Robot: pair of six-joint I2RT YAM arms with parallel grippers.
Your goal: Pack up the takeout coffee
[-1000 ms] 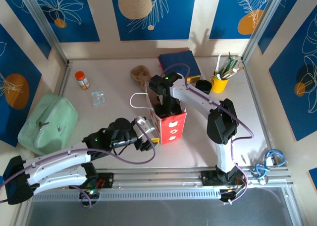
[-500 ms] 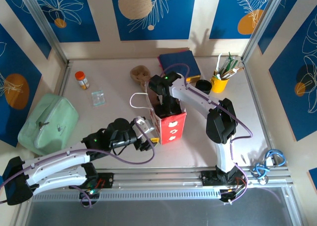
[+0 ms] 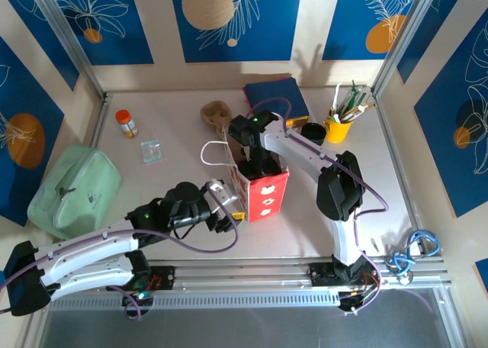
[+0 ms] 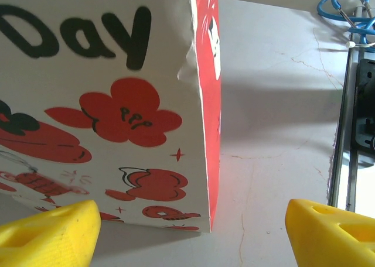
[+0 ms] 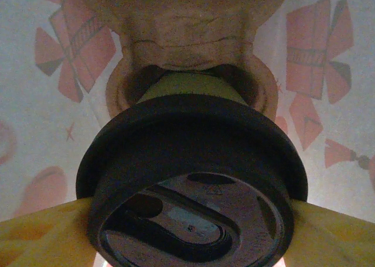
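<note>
1. Right claw (image 5: 188, 240) first: you have it down inside the paper bag (image 3: 264, 194), with one yellow finger (image 5: 41, 235) on each side of the takeout coffee (image 5: 190, 135).
2. Is it pinching or only flanking? You cannot tell, because the rim of the black lid (image 5: 193, 179) hides the spots where finger and lid would meet.
3. Look just past those fingers: the lid sits on the green cup (image 5: 186, 86), and the cup stands in a socket of the brown moulded carrier (image 5: 187, 33). The bag's patterned walls close in all around.
4. Over to your left claw (image 4: 190, 235): it is spread wide with nothing between its tips. It sits well above the desk (image 4: 275, 103), facing the bag's bottom corner where the white face meets the red side.
5. From above, that claw is just beside the bag's near-left side, and the bag stands upright mid-desk.
6. Farther out, the yellow cup of utensils (image 3: 336, 127) sits far right, the orange-capped bottle (image 3: 126, 123) far left and the green pouch (image 3: 72, 188) at the left edge. All three are well apart from the bag.
</note>
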